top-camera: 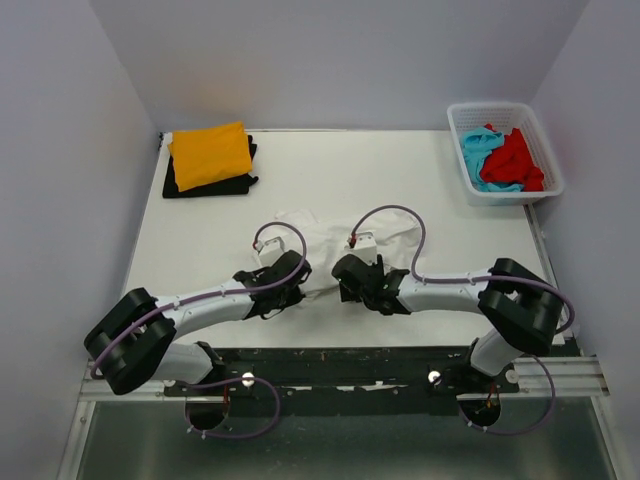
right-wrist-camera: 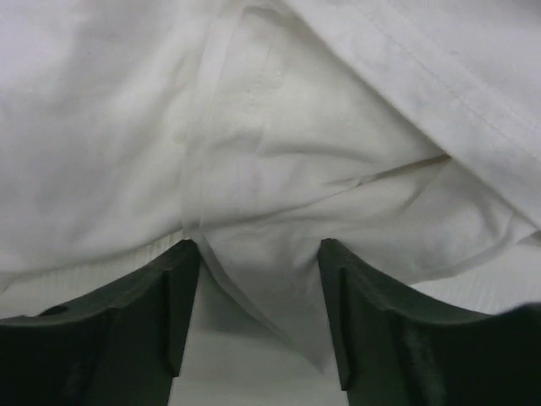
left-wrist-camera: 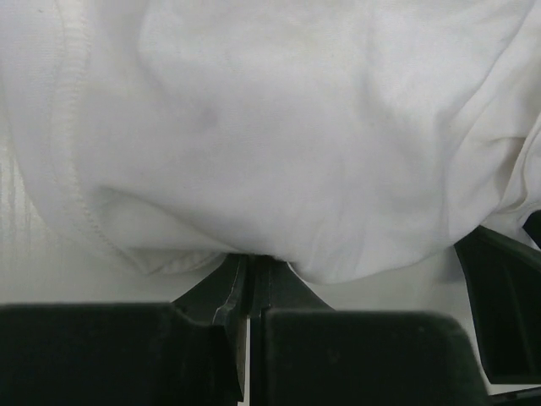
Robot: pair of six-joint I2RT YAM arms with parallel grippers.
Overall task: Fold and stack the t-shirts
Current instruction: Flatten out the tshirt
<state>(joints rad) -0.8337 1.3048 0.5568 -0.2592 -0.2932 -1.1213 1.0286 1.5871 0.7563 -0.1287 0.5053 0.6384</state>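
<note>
- Jaws on the left arm (top-camera: 200,305) are pressed together, and the left wrist view shows their tips pinching a bulging fold of the white t-shirt (top-camera: 320,240), with only a thin slit between them. A stitched hem curves down the cloth to the left of the pinch.
- At the far left corner of the desk (top-camera: 340,165), the orange t-shirt (top-camera: 210,155) lies folded on top of the black t-shirt (top-camera: 175,185). The black one shows along the near and right sides of the orange one.
- The white t-shirt lies crumpled in the middle of the desk, closer to the near edge, between the two arms. It is well apart from the folded pair.
- Jaws on the right arm (top-camera: 450,290) stand apart. In the right wrist view a ridge of white cloth and a seam run down into the gap between them, and nothing is clamped.
- At the far right corner sits a white lattice basket (top-camera: 490,108). It holds the turquoise t-shirt (top-camera: 478,150) on its left side and the red t-shirt (top-camera: 515,160) on its right, both bunched up and touching.
</note>
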